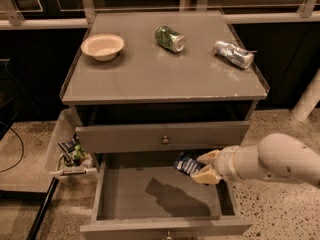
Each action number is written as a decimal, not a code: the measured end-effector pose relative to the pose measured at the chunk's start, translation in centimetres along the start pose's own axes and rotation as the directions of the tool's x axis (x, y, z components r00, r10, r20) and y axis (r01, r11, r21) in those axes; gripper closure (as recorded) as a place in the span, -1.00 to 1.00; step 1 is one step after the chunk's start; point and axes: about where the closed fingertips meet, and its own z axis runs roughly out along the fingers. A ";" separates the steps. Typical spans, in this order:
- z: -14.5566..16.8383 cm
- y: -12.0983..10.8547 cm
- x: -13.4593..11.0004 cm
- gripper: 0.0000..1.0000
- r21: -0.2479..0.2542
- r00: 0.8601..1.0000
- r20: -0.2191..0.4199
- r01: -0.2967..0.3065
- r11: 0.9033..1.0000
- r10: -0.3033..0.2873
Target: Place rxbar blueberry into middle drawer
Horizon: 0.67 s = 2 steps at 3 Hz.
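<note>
The rxbar blueberry (187, 164), a small dark blue wrapper with white print, is held in my gripper (203, 167). The gripper comes in from the right and holds the bar above the right rear part of the open middle drawer (120, 194), just below the closed drawer front with the round knob (165, 140). The bar sticks out to the left of the pale fingers (209, 157), tilted. It hangs in the air and casts a shadow on the drawer's bare grey floor.
On the cabinet top (150, 79) lie a cream bowl (102, 46), a green-labelled can (169, 38) on its side and a crushed silver can (233, 53). A clear side bin (61, 149) with snack packets hangs at the cabinet's left. A white post (306, 102) stands at far right.
</note>
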 end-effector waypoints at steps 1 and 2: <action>5.6 -0.1 5.3 1.00 -0.002 0.999 -0.022 -0.046 0.999 0.045; 10.9 -0.7 9.7 1.00 -0.021 0.998 -0.029 -0.048 0.999 0.047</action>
